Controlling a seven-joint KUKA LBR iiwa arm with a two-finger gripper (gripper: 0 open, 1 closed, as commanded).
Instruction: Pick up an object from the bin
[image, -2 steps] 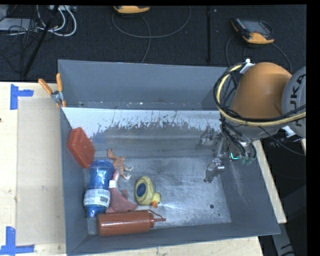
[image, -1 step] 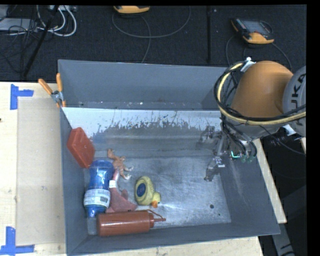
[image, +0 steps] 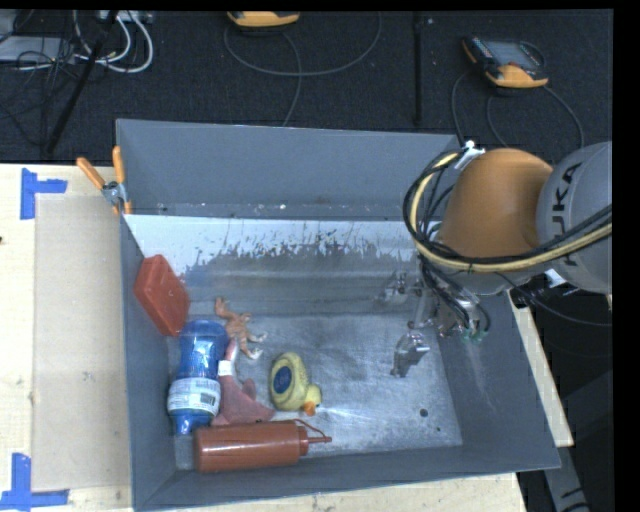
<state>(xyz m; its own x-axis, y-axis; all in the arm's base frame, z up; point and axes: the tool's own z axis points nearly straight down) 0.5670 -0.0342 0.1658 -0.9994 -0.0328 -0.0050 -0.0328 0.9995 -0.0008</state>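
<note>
Fingers (image: 408, 358), open, over scuffed bin floor (image: 345, 385); cables (image: 300, 62) trail on dark ground (image: 190, 85).

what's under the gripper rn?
Bare grey metal bin floor shows around the two-finger gripper; the patch directly beneath it is bare too. The yellow rubber duck lies well apart.
</note>
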